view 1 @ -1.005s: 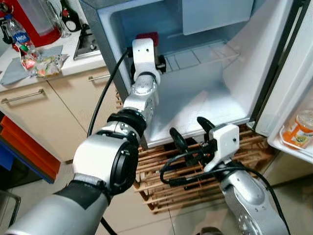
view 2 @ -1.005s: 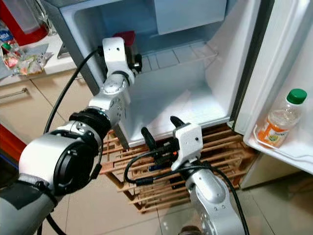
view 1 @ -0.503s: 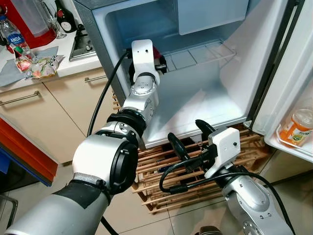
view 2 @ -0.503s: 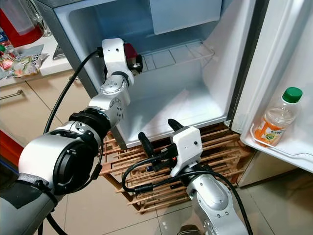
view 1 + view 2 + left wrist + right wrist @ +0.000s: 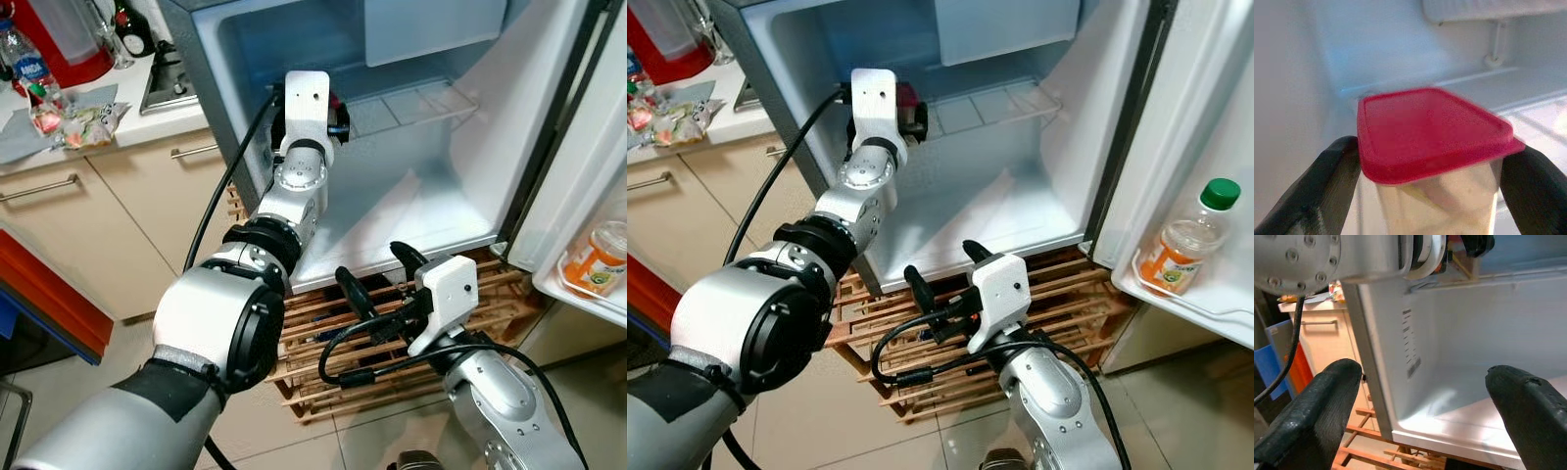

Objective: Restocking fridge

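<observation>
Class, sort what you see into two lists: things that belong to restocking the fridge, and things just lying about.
Belongs to the job:
red-lidded container, held by the left gripper
fridge
wire shelf
juice bottle in the door

Lying about:
water bottle
snack packets
wooden rack
</observation>
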`<state>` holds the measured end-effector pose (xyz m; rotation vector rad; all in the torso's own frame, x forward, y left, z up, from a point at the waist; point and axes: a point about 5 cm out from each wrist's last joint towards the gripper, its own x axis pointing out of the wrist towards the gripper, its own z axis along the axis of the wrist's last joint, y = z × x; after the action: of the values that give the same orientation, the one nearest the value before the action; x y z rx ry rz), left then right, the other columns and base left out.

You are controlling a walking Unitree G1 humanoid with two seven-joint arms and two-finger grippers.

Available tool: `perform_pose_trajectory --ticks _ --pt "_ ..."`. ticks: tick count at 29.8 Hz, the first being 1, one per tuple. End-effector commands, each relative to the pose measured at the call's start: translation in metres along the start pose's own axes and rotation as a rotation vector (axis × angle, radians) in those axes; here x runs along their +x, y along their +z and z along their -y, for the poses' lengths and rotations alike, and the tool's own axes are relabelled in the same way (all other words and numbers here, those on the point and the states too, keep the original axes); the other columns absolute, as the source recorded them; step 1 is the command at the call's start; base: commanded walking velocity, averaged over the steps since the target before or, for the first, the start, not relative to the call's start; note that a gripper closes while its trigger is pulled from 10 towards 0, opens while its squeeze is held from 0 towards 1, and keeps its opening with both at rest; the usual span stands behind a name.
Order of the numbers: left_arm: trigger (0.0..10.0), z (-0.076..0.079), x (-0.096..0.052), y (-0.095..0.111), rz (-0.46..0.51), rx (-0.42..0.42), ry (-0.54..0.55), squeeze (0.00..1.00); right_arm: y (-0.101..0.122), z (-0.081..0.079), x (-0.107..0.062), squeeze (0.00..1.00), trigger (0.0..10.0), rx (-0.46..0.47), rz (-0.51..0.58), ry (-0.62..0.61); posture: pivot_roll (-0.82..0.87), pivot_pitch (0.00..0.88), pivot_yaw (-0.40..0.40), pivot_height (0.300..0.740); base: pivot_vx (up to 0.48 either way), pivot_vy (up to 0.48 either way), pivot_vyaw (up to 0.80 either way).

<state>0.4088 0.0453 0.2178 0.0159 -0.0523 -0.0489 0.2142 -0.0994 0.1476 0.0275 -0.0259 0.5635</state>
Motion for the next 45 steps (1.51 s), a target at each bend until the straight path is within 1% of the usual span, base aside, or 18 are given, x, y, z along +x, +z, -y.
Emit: perform_pose_trajectory --ticks 1,4,7,8,10,13,14,16,21,22,24,27,29,30,33,39,41,45 --pt "10.0 -0.013 0.003 0.006 0.041 0.034 0.036 0.00 0.000 -0.003 0.005 0.00 10.0 0.009 0.010 0.031 -0.34 0.000 0.147 0.740 0.000 0.000 0.00" --pt "10.0 -0.019 0.002 0.001 0.038 0.058 0.042 0.00 0.000 -0.002 0.009 0.00 10.0 0.009 0.012 0.040 -0.33 0.000 0.141 0.740 0.000 0.000 0.00" --pt "10.0 -0.022 0.002 -0.001 0.029 0.044 0.040 0.00 -0.001 -0.003 0.010 0.00 10.0 0.009 0.012 0.046 -0.32 0.000 0.139 0.740 0.000 0.000 0.00" --pt "10.0 -0.024 0.002 -0.001 0.030 0.034 0.044 1.00 -0.001 -0.003 0.011 0.00 10.0 0.009 0.013 0.051 -0.32 0.000 0.138 0.740 0.000 0.000 0.00" --pt "10.0 -0.027 0.004 0.000 0.021 0.007 0.058 1.00 -0.002 -0.004 0.011 0.00 10.0 0.010 0.012 0.057 -0.32 0.000 0.141 0.740 0.000 0.000 0.00" --pt "10.0 -0.031 0.007 0.009 0.002 -0.079 0.089 1.00 -0.004 -0.004 0.011 0.00 10.0 0.010 0.010 0.056 -0.33 0.000 0.149 0.740 0.000 0.000 0.00" --pt "10.0 -0.031 0.007 0.009 0.002 -0.079 0.089 1.00 -0.004 -0.004 0.011 0.00 10.0 0.010 0.010 0.056 -0.33 0.000 0.149 0.740 0.000 0.000 0.00" --pt "10.0 -0.026 0.009 0.018 0.001 -0.129 0.105 1.00 -0.004 -0.003 0.011 0.00 10.0 0.013 0.011 0.048 -0.33 0.000 0.151 0.740 0.000 0.000 0.00" --pt "10.0 -0.016 0.008 0.018 -0.057 -0.209 0.124 1.00 -0.005 -0.003 0.011 0.00 10.0 0.022 0.007 0.049 -0.32 0.000 0.147 0.740 0.000 0.000 0.00" --pt "10.0 -0.013 0.008 0.019 -0.081 -0.245 0.126 1.00 -0.006 -0.003 0.011 0.00 10.0 0.024 0.001 0.056 -0.32 0.000 0.143 0.740 0.000 0.000 0.00" --pt "10.0 -0.011 0.008 0.021 -0.096 -0.263 0.132 1.00 -0.006 -0.002 0.011 0.00 10.0 0.025 -0.001 0.060 -0.32 0.000 0.140 0.740 0.000 0.000 0.00" --pt "10.0 -0.007 0.008 0.022 -0.111 -0.272 0.132 1.00 -0.006 -0.001 0.011 0.00 10.0 0.027 -0.003 0.062 -0.32 0.000 0.138 0.740 0.000 0.000 0.00" --pt "10.0 -0.004 0.008 0.023 -0.124 -0.252 0.139 1.00 -0.006 -0.001 0.012 0.00 10.0 0.031 -0.006 0.066 -0.31 0.000 0.135 0.740 0.000 0.000 0.00" --pt "10.0 0.002 0.007 0.023 -0.136 -0.228 0.130 1.00 -0.007 -0.001 0.013 0.00 10.0 0.034 -0.011 0.073 -0.31 0.000 0.133 0.740 0.000 0.000 0.00" --pt "10.0 0.009 0.005 0.021 -0.160 -0.219 0.116 1.00 -0.007 -0.002 0.015 0.00 10.0 0.039 -0.016 0.088 -0.30 0.000 0.130 0.740 0.000 0.000 0.00" --pt "10.0 0.015 0.003 0.015 -0.196 -0.217 0.113 1.00 -0.008 -0.004 0.017 0.00 10.0 0.055 -0.018 0.105 -0.28 0.000 0.126 0.740 0.000 0.000 0.00" --pt "10.0 0.014 0.001 0.011 -0.243 -0.239 0.140 1.00 -0.009 -0.005 0.021 0.00 10.0 0.064 -0.017 0.117 -0.26 0.000 0.125 0.740 0.000 0.000 0.00" --pt "10.0 0.018 0.002 0.015 -0.231 -0.245 0.132 1.00 -0.009 -0.006 0.023 0.00 10.0 0.066 -0.016 0.125 -0.25 0.000 0.123 0.740 0.000 0.000 0.00"
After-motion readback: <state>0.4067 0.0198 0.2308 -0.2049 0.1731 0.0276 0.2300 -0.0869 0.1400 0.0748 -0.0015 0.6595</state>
